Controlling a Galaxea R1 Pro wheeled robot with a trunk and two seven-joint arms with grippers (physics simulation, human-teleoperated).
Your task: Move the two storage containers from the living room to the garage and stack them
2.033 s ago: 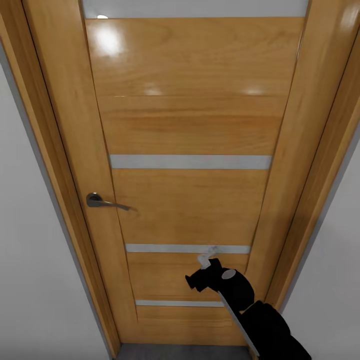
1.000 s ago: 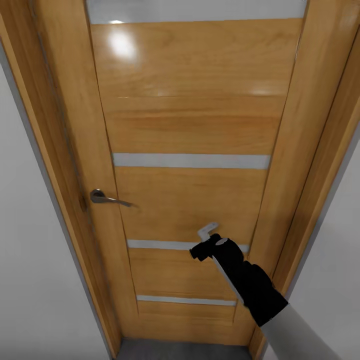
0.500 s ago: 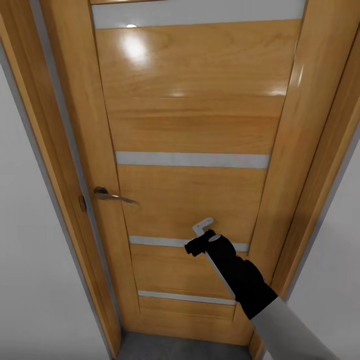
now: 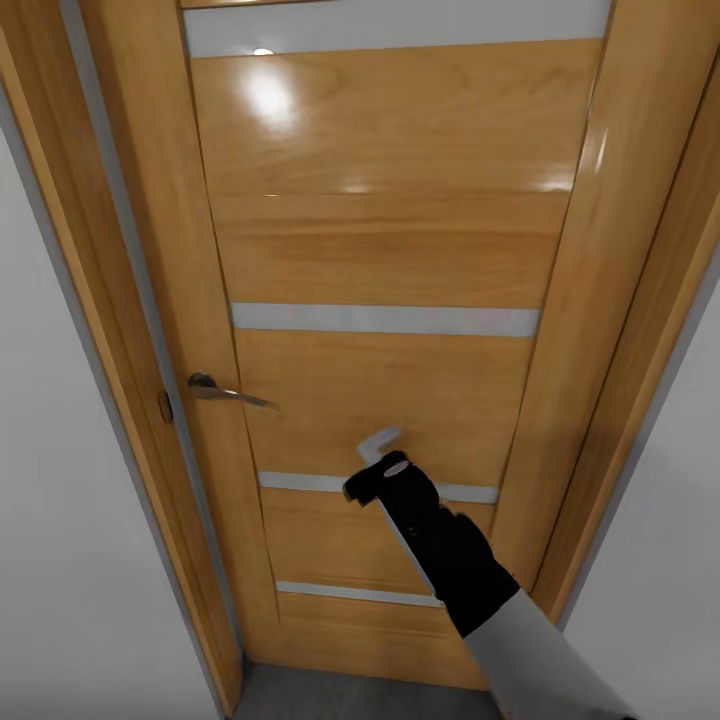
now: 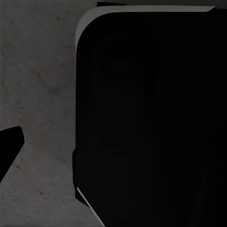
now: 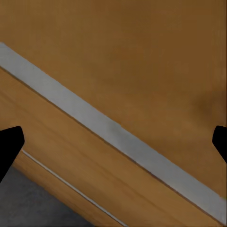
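The two storage containers are out of view. A glossy light wood door with grey horizontal strips stands right in front of me. My right gripper is raised against the door's lower half, just above a grey strip, to the right of and below the metal lever handle. In the right wrist view its dark fingertips sit far apart with nothing between them, so it is open, close to the door panel. One left fingertip hangs over dark grey floor.
The wooden door frame borders the door on both sides, with white wall beyond. A narrow grey strip runs along the handle side. Dark grey floor lies at the door's foot. A black part of the robot is near the left wrist.
My right gripper has risen up the door and slid left toward the handle side. The grey strip along the door's handle edge has widened, as the door swung slightly away.
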